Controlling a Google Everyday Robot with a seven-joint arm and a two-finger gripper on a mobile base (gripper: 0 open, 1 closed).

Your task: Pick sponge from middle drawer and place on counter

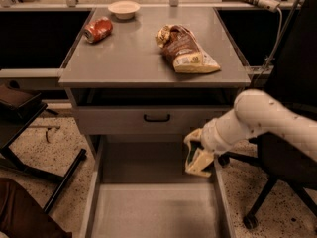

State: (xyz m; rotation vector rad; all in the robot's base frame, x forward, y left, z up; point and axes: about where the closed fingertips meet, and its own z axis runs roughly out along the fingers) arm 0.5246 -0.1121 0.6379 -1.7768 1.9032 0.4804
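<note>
The middle drawer [153,209] is pulled out at the bottom, and its grey floor shows no sponge on it. My gripper [196,153] hangs above the drawer's right rear part, just below the closed drawer front. It is shut on a small dark piece, the sponge [191,151], which is mostly hidden between the cream fingers [202,161]. The white arm comes in from the right. The counter [138,53] lies above and behind the gripper.
On the counter lie a brown and cream snack bag [187,49], a red can [98,29] and a white bowl [124,9]. The grey drawer front has a black handle [157,118]. A black chair [285,177] stands at the right, a dark side table [20,103] at the left.
</note>
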